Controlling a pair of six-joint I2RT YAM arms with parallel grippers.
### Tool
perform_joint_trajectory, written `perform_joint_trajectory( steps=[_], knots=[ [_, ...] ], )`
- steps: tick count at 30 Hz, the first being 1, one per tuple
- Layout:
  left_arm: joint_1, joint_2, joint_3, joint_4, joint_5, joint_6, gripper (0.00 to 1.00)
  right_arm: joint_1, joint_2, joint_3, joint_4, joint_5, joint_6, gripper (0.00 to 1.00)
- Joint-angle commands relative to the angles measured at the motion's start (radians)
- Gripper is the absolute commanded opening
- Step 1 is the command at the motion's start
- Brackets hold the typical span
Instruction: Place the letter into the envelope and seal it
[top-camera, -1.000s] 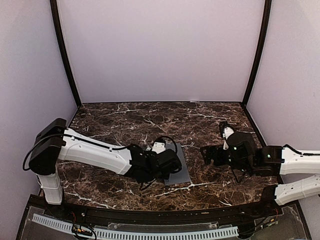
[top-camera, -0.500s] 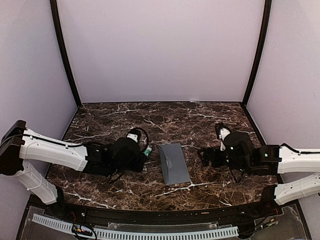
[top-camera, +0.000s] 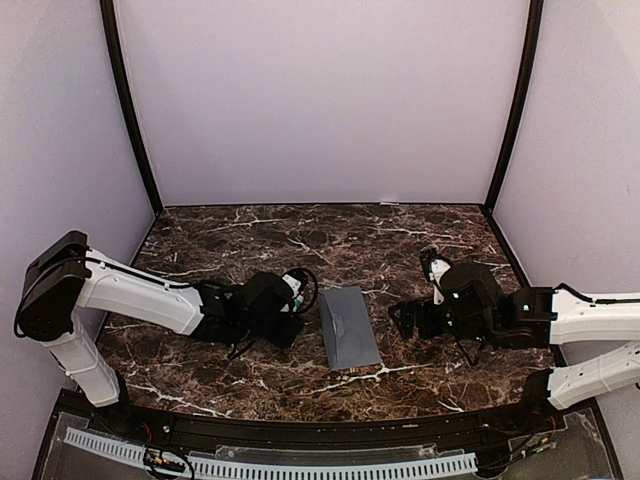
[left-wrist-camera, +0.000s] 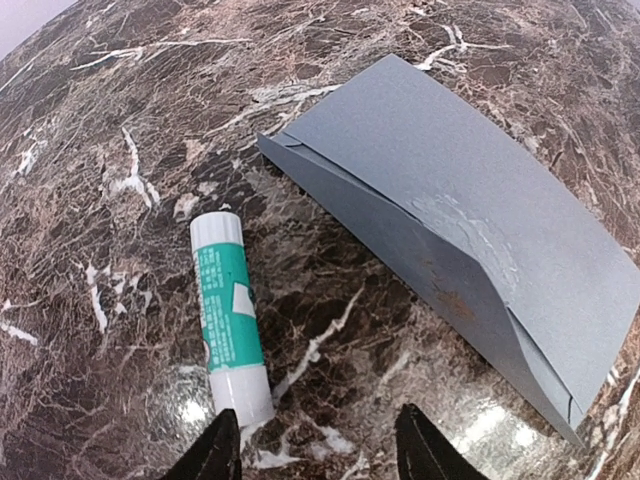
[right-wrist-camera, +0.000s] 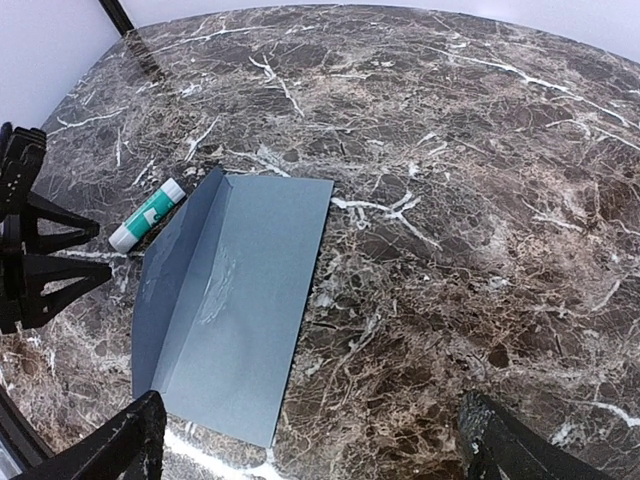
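The blue-grey envelope lies on the marble between the two arms, its left flap standing up, with a lengthwise crease and a shiny smear on it. The letter shows in no view. My left gripper is low over the table just left of the envelope, open, with only bare marble between its fingers. My right gripper hovers to the right of the envelope, jaws spread wide and empty. In the top view the left gripper and the right gripper flank the envelope.
A white-and-green glue stick lies on the marble next to the envelope's left edge, its white end just ahead of my left fingertip. It also shows in the right wrist view as the glue stick. Purple walls enclose the table.
My left arm pulled off the envelope to the left, then edged back towards it, its jaws widening. The glue stick now lies free on the table. My right arm crept slightly left.
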Motion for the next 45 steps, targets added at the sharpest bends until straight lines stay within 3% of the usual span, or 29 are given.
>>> perform_joint_trajectory(
  steps=[1,17,24,26,32,40,45],
  knots=[
    [0.022,0.032,0.044,-0.030,0.002,0.059,0.51,-0.006,0.005,0.023,0.001,-0.012,-0.013,0.98],
    [0.084,0.132,0.078,-0.025,-0.004,0.099,0.41,-0.005,0.035,0.012,0.015,-0.015,-0.009,0.98],
    [0.101,0.157,0.071,-0.004,0.018,0.098,0.31,-0.006,0.057,0.016,0.021,-0.018,-0.008,0.98],
    [0.102,0.163,0.070,0.000,0.023,0.097,0.28,-0.006,0.062,0.017,0.023,-0.019,-0.008,0.98],
    [0.106,0.165,0.058,0.025,0.047,0.105,0.02,-0.005,0.072,0.019,0.027,-0.026,-0.006,0.99],
    [0.106,0.045,-0.001,0.085,0.049,0.112,0.00,-0.005,0.060,0.020,0.060,-0.081,-0.015,0.99],
    [0.106,-0.090,-0.120,0.238,0.082,0.168,0.00,-0.006,0.031,-0.002,0.137,-0.087,-0.021,0.99]
  ],
)
